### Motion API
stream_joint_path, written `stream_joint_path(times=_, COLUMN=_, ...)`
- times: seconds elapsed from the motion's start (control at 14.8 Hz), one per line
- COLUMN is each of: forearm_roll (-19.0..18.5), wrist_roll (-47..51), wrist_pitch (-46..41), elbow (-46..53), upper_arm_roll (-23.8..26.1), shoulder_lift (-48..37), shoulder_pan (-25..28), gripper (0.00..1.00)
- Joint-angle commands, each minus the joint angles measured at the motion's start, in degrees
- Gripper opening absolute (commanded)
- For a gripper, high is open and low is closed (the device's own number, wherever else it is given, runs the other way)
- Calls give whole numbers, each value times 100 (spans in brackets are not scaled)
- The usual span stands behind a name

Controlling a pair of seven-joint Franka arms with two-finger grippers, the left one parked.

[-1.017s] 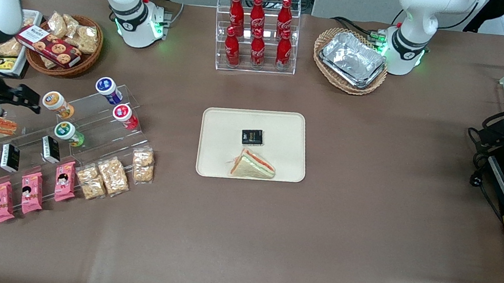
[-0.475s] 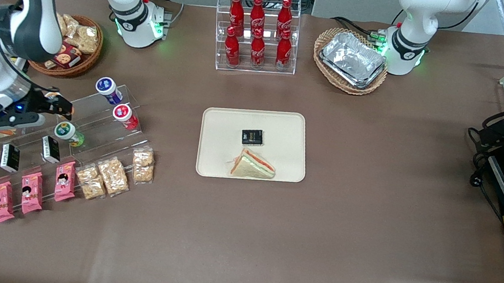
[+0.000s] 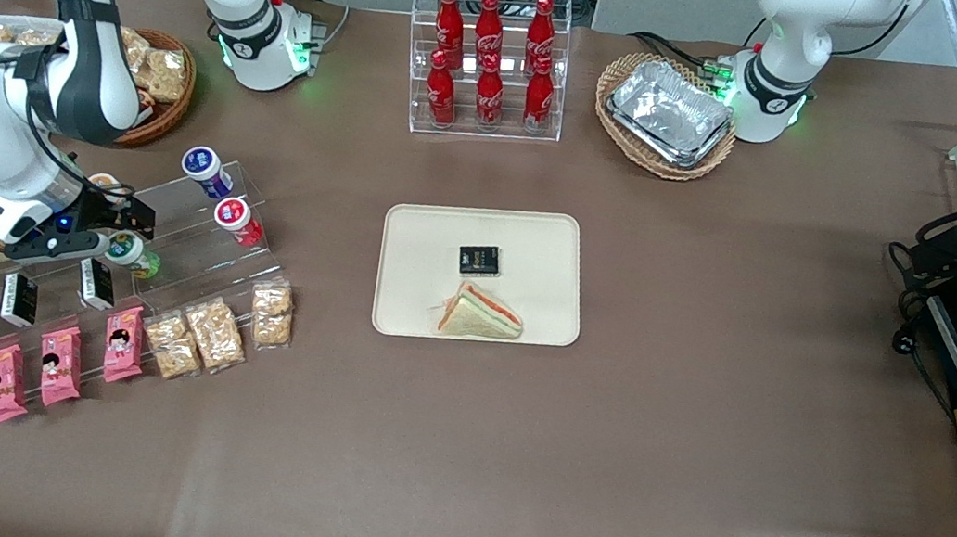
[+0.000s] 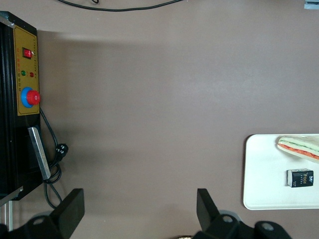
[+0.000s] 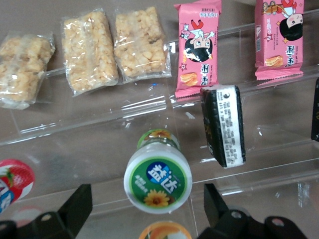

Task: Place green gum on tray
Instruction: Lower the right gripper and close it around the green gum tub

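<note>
Two fingers of my gripper (image 5: 144,209) stand spread, straddling the green gum (image 5: 158,174) on its clear stand, lining up the grab; tray (image 3: 419,223) waits well apart

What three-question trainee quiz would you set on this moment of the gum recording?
1. True or false: the green gum already lies on the tray.
2. The pincer is: A) open over the green gum, B) shut on it, C) above the tray.
3. Which two items lie on the tray?

Key
1. False; it sits on the clear stand.
2. A.
3. A sandwich and a small black packet.
</note>
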Motion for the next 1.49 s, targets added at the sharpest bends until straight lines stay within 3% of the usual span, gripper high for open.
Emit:
stream_joint_path(times=0.0, forearm_roll=-23, wrist_roll=-3, wrist_pitch=283, elbow=-36, upper_arm_roll=-15, shoulder_lift=151, shoulder_pan=-47, gripper=99)
stream_joint_path(times=0.2, forearm_roll=-23, wrist_roll=-3, wrist_pitch=371, elbow=-27, upper_arm_roll=-15, shoulder_lift=256, shoulder_pan=-65, gripper=97)
stream_joint_path(times=0.27, forearm_roll=-23, wrist_roll=-3, wrist_pitch=380, elbow=-27, upper_arm_roll=-15, shoulder_lift=274, shoulder_pan=-65, gripper=91)
stream_joint_path(times=0.54, forearm_roll=-23, wrist_roll=-3, wrist_pitch=389, elbow=-27, upper_arm_roll=-15, shoulder_lift=283, shoulder_pan=-65, gripper=37)
stream_joint_path(times=0.88, forearm_roll=-23, wrist_roll=-47, wrist_pitch=336, elbow=34, upper_arm_roll=-23, shoulder_lift=134, shoulder_pan=-65, gripper=6)
stream_joint_path(times=1.15, forearm_roll=3, wrist_roll=-29, wrist_pitch=-293, elbow=463, upper_arm_roll=-15, shoulder_lift=-366, shoulder_pan=-56, gripper=0)
stream_joint_path(times=1.42, forearm_roll=73, wrist_roll=102, wrist_pitch=-2269, elbow=1999, upper_arm_roll=20, shoulder_lift=-534, shoulder_pan=49, gripper=0)
